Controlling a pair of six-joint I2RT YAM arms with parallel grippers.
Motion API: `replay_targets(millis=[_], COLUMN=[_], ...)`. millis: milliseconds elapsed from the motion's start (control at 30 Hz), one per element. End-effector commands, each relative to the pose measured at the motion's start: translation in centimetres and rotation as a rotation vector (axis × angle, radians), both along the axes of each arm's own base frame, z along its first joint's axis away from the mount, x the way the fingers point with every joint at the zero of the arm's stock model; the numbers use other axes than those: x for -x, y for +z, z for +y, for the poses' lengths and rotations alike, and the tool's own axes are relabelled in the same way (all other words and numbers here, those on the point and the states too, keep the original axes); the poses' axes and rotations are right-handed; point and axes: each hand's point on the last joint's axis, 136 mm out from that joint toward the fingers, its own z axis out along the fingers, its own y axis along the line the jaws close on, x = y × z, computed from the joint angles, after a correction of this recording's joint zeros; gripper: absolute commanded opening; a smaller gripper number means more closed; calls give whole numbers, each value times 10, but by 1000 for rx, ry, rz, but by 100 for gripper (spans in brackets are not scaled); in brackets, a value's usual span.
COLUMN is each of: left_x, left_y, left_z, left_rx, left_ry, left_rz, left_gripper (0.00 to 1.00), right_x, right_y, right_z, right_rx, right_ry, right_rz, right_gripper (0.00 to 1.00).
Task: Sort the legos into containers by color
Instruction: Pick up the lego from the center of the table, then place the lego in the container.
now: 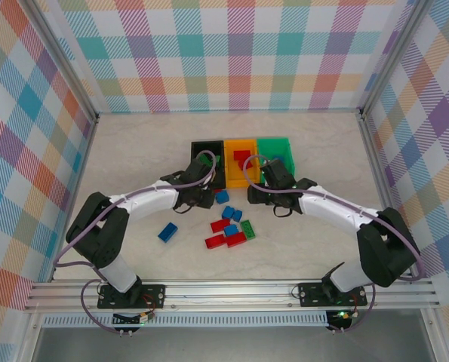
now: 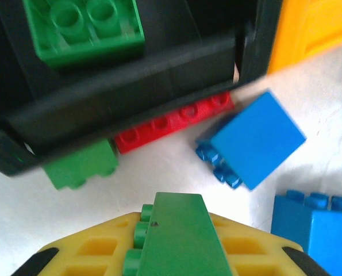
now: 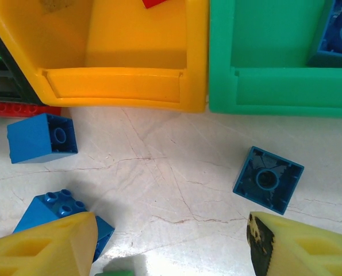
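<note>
Here, left gripper (image 2: 171, 256) clamped on a green lego (image 2: 179, 227), near the black bin (image 2: 130, 92); right gripper (image 3: 171, 247) spread wide above the table (image 3: 176, 155), before the orange bin (image 3: 119, 86) and green bin (image 3: 274, 92), with blue legos (image 3: 268, 179) loose beneath.

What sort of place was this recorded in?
Probably a lab robot test cell: checked panels wall in a marble-look tabletop, with an aluminium rail along the near edge.
</note>
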Motion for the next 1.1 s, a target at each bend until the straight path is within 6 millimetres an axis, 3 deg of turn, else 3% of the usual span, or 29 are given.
replay_targets(millis=[0,267,433,500,567,767,967,1067], left_x=[-23,-74,-92,-91,-88,-62,-37,-38], left_y=[33,56,58,63,68,78,49,31], left_z=[14,34,34,29,27,30,33,28], left_rx=[-63,-159,-160,-129,-96,-5,49,87], left_ry=[83,191,207,196,189,192,201,200], left_rz=[-74,-110,-89,-93,-105,-120,-49,24], left_gripper=[0,1,51,67,77,80,71,58], right_x=[4,20,29,31,33,34,28,26], right_y=[3,1,0,-1,-2,-8,-13,-16], right_z=[-9,-22,-29,-32,-34,-35,-27,-22], right_rx=[6,-1,1,3,4,3,-11,-22], right_ry=[-15,-28,-31,-33,-37,-36,-26,-17], right_rz=[-17,-23,-25,-28,-28,-18,-8,3], right_gripper=[70,71,71,71,71,72,72,72])
